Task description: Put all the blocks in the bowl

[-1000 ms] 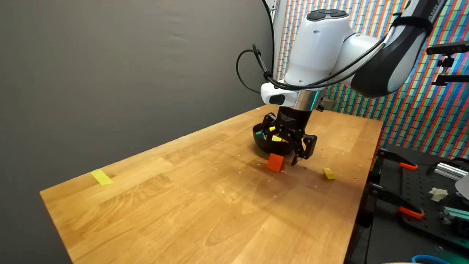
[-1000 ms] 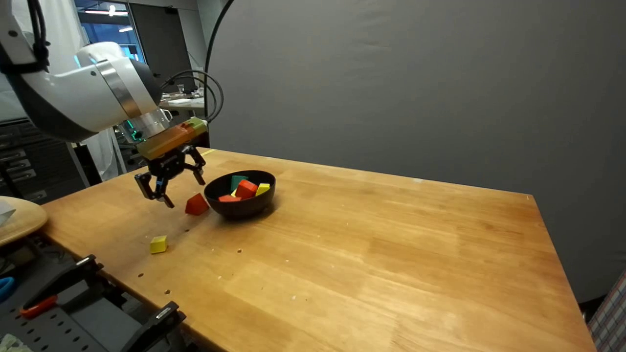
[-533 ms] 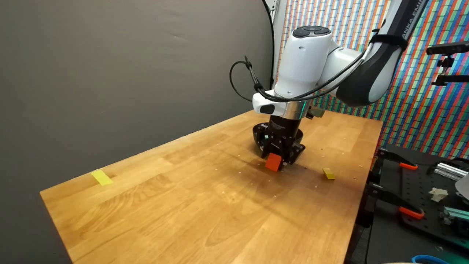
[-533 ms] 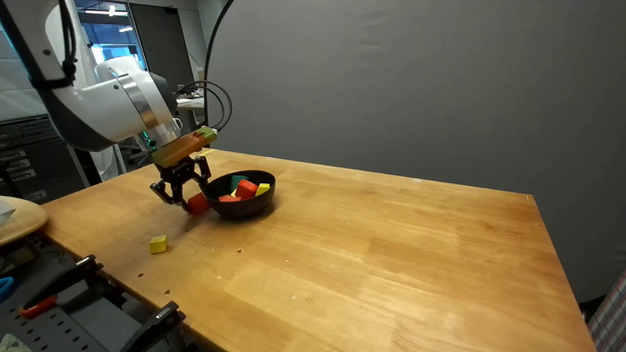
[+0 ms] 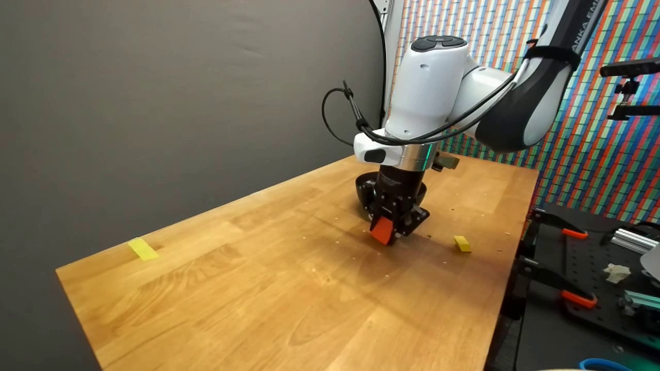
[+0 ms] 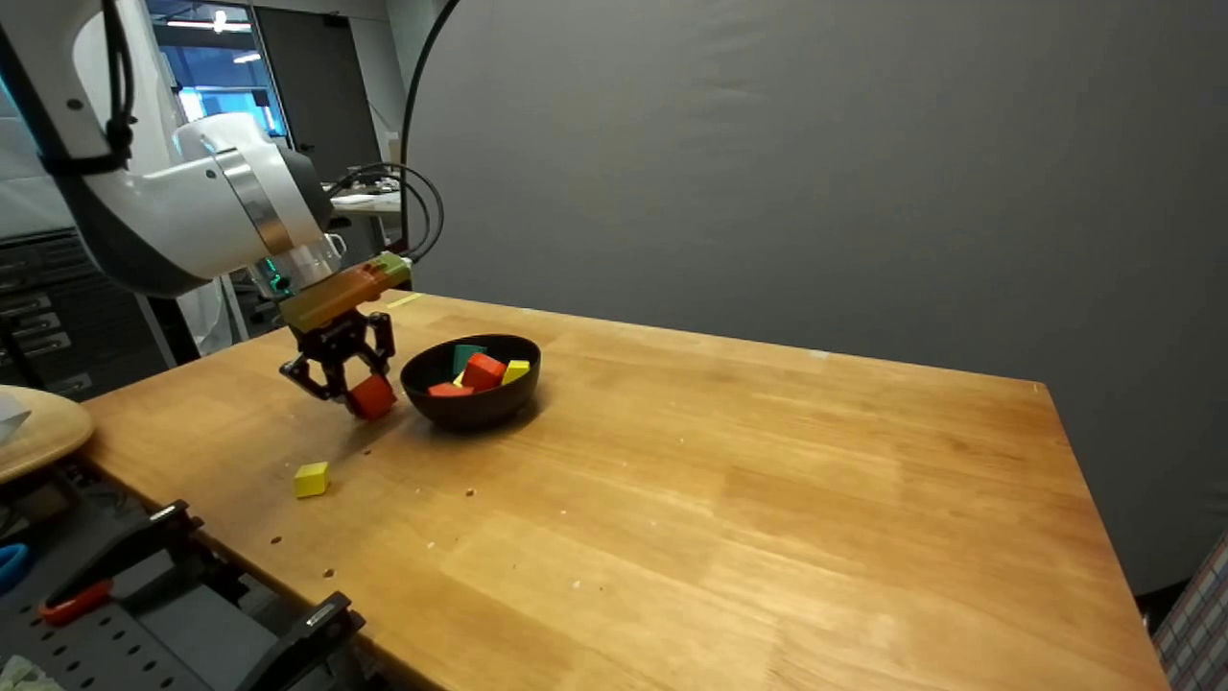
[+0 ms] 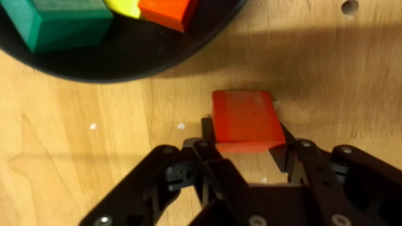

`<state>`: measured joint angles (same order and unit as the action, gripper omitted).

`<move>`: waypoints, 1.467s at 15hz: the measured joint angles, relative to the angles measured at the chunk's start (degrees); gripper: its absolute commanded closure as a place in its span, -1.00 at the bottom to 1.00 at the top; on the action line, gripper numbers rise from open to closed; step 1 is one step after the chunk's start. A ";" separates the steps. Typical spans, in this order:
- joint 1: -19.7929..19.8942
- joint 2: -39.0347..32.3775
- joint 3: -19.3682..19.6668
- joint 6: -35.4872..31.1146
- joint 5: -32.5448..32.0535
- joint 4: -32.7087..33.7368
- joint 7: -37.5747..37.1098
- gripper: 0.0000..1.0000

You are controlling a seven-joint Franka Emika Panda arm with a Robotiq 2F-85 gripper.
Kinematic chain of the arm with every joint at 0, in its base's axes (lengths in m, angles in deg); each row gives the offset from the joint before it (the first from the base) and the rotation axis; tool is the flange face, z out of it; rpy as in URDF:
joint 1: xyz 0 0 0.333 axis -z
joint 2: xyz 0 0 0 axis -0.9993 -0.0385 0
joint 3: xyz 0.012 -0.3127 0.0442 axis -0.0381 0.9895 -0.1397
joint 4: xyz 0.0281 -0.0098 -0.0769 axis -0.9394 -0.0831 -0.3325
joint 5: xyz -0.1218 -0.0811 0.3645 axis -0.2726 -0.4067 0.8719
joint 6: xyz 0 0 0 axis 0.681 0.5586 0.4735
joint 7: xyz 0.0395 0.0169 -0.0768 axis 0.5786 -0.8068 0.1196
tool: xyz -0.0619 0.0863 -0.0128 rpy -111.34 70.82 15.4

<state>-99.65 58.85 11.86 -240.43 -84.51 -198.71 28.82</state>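
A red block (image 7: 248, 119) sits between the fingers of my gripper (image 7: 246, 135), with a dark finger pressed against each side. In both exterior views this red block (image 6: 372, 396) is tilted, close to the bowl and apart from it; whether it touches the table I cannot tell. The black bowl (image 6: 470, 413) holds a green block (image 6: 467, 357), a red block (image 6: 483, 371), a yellow block (image 6: 515, 370) and other pieces partly hidden. My arm covers most of the bowl (image 5: 364, 181) in an exterior view. A yellow block (image 6: 311, 480) lies alone on the table, nearer the clamped edge.
A flat yellow strip (image 5: 143, 249) lies along the table's far edge by the grey wall. Black clamps (image 5: 557, 278) with orange ends grip the table's side edge. A round wooden board (image 6: 38, 432) stands beyond a table corner.
My gripper has come down beside the bowl and closed from wide apart onto the red block. That block has since shifted slightly away from the bowl and tipped.
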 measured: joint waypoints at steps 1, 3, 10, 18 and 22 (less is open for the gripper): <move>-0.15 1.01 -0.84 0.13 0.22 -0.46 -0.57 0.59; -1.45 5.04 -1.35 1.11 0.03 -1.76 -3.30 0.59; -2.29 23.07 1.43 10.80 -5.70 -6.59 -16.46 0.59; 2.18 19.88 6.64 6.33 -5.71 -7.80 -26.55 -0.41; 2.96 15.67 7.15 -0.55 -1.68 -8.49 -30.53 -0.87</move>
<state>-96.68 74.52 19.01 -240.98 -86.19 -207.20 -1.71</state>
